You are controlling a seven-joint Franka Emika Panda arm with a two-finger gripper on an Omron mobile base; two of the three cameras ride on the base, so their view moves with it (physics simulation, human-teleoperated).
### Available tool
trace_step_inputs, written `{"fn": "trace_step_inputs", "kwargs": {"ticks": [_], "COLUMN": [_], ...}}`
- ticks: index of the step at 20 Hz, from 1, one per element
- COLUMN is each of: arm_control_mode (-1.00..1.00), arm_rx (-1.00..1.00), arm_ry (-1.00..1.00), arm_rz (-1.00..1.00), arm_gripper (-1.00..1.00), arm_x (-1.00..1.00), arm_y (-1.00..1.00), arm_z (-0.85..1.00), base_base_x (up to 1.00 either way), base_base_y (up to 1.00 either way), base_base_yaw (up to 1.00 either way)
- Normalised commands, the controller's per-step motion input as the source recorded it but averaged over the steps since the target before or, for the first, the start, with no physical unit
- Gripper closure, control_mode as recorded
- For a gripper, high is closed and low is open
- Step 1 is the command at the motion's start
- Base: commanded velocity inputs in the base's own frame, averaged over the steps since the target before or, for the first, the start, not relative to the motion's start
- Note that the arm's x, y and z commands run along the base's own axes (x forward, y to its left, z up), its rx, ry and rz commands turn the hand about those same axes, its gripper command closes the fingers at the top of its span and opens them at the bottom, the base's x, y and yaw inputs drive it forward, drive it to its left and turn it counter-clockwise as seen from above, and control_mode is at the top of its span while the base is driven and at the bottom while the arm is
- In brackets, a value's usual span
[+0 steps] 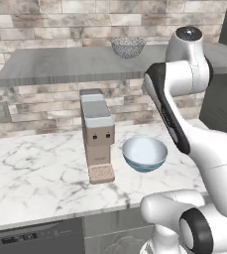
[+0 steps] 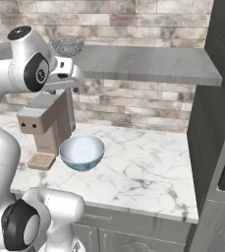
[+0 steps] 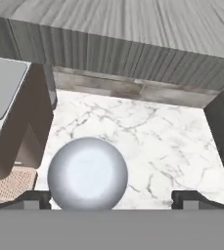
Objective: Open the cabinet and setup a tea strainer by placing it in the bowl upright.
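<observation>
A brick-patterned stone wall point(image 1: 45, 30) in greys and tans backs the scene, and below it runs a white marble counter point(image 1: 35, 173) veined with grey. A long grey wood-grain slab point(image 1: 65, 67) hangs at shelf height across the wall, and a tall dark cabinet column point(image 2: 217, 113) closes off the counter's right end. The white arm point(image 1: 184, 114) rises in front of the counter and bends over it, its upper links covering part of the shelf's right half in the left base view. On the counter stands a boxy tan coffee machine point(image 1: 97, 136) with a grey top and a perforated drip tray at its foot. Just beside it, to its right and apart from it, sits the bowl point(image 1: 144, 154), smooth, glossy and round, pale inside and blue-grey outside, mouth upward. The tea strainer point(image 1: 128, 47) rests on top of the shelf, well above the bowl, a speckled silver mesh hemisphere with its opening up; its handle is too small to make out, so its long axis cannot be told. A wall outlet point(image 1: 1, 111) sits left of the machine. In the hand view the gripper point(image 3: 111, 197) looks down on the bowl point(image 3: 88, 173) from above, its two dark fingertips point(image 3: 35, 197) spread wide apart, holding nothing.
</observation>
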Motion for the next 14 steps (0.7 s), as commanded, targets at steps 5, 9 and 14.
{"fn": "trace_step_inputs", "kwargs": {"ticks": [5,9,14], "arm_control_mode": [-1.0,-1.0,-1.0], "arm_rx": [-0.14,-0.15,-0.1], "arm_ry": [-0.25,-0.17,0.08], "arm_rz": [0.1,0.25,0.37], "arm_gripper": [-1.0,-1.0,-1.0], "arm_x": [0.04,0.09,0.17], "arm_y": [-0.35,-0.16,0.01], "arm_z": [1.0,1.0,0.84], "base_base_x": [0.0,0.0,0.0], "base_base_y": [0.0,0.0,0.0], "base_base_yaw": [0.0,0.0,0.0]}}
